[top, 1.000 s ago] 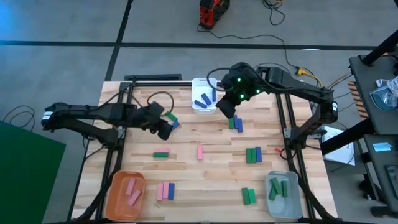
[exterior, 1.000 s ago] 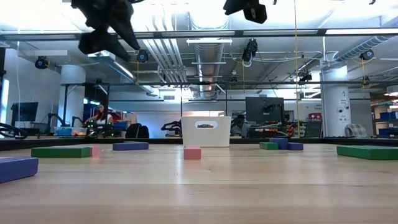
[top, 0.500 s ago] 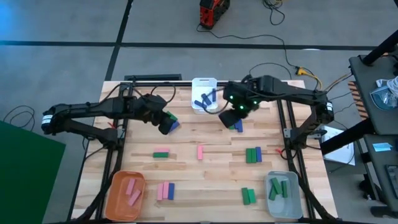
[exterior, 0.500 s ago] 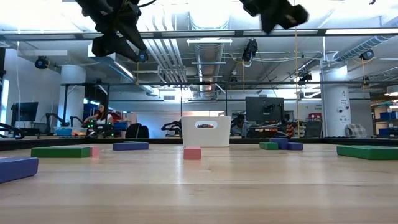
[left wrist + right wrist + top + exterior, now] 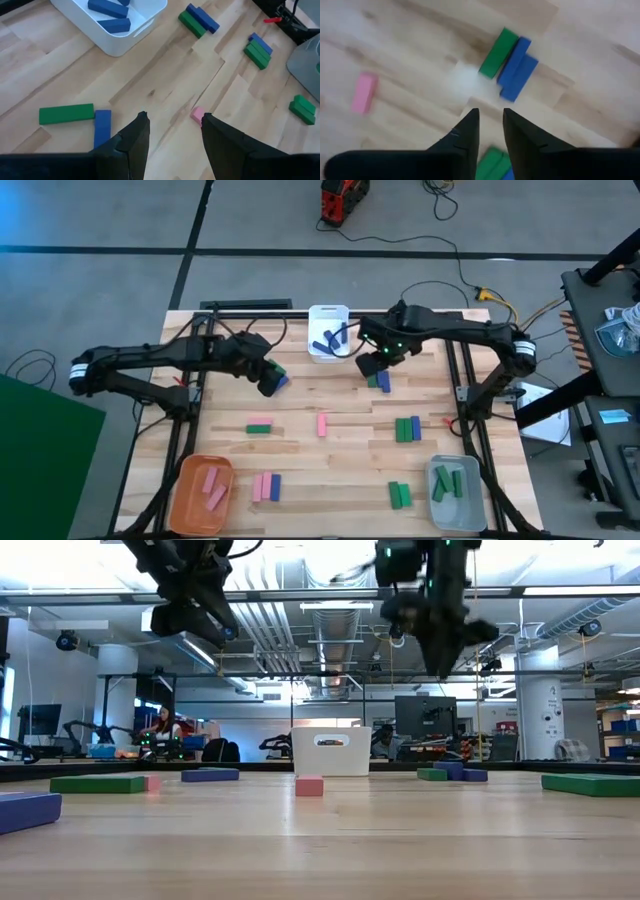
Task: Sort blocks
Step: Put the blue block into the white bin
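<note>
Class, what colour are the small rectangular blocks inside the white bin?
Dark blue blocks, clearest in the left wrist view.

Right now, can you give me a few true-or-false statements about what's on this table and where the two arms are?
1. The white bin holds dark blue blocks. True.
2. The orange bin holds green blocks. False: it holds pink blocks.
3. The right gripper grips a block. False: its fingers are empty, hanging over a green and blue cluster.
4. The left gripper is open and empty. True.
5. The grey bin holds green blocks. True.
</note>
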